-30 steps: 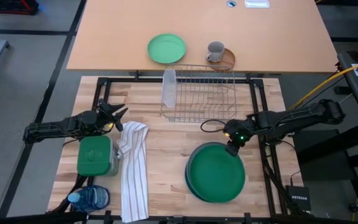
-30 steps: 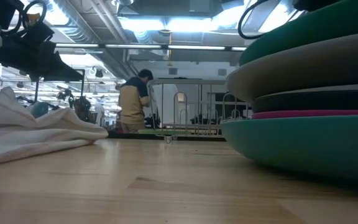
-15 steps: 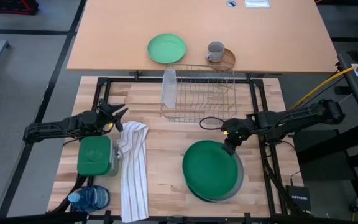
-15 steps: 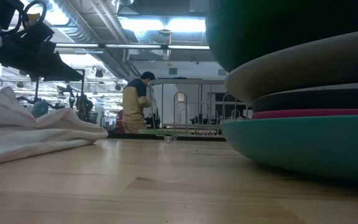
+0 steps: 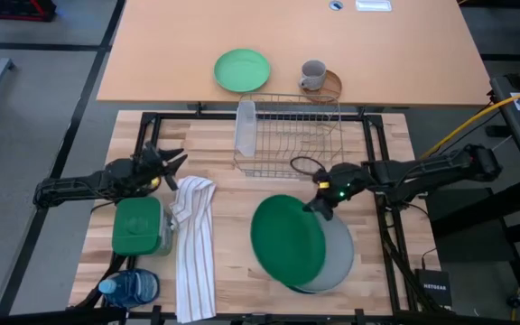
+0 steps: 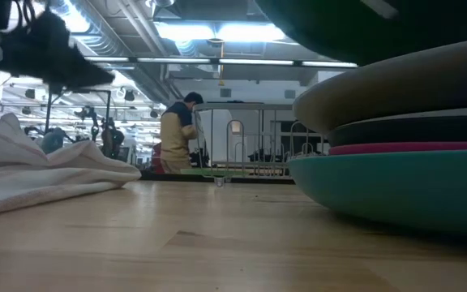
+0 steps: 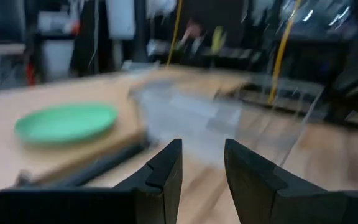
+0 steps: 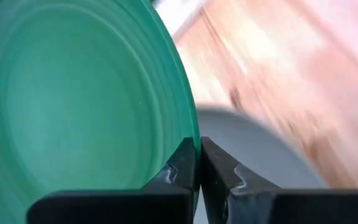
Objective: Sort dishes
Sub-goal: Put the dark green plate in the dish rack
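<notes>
From above, the right gripper pinches the rim of the dark green plate, lifted and tilted over the light grey plate at about 5 o'clock on the wooden table. Only the low view shows the whole stack: light grey, charcoal plate, purple-pink plate, and teal-green plate at the bottom. All look round, smooth and not shiny. The left gripper rises at 9 o'clock with its fingers apart, holding nothing.
</notes>
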